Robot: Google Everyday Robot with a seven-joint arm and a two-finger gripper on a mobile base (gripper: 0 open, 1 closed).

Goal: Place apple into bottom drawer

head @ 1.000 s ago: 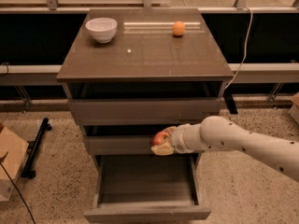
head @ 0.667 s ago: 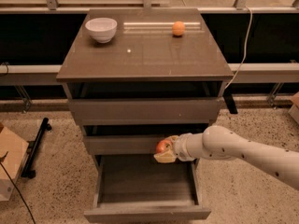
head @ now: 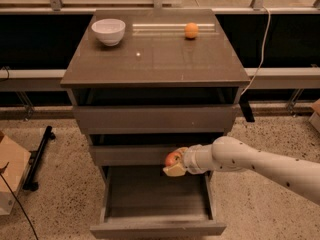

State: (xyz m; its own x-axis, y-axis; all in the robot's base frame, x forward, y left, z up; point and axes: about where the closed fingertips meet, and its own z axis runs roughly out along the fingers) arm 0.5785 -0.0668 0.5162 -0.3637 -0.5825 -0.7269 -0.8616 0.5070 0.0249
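Note:
The red apple [head: 173,158] is held in my gripper [head: 175,164], which is shut on it. The gripper hangs just in front of the middle drawer's front panel, above the back right part of the open bottom drawer [head: 157,228]. That drawer is pulled out and its flat inside shows nothing in it. My white arm [head: 260,164] reaches in from the right.
A white bowl [head: 108,31] and a small orange fruit [head: 191,30] sit on the cabinet top [head: 150,59]. A cardboard box [head: 9,176] and a black stand [head: 37,159] are on the floor at left. A cable hangs at the right.
The gripper with the apple has dropped slightly lower and shifted a little, staying over the open bottom drawer. The arm has lowered with it.

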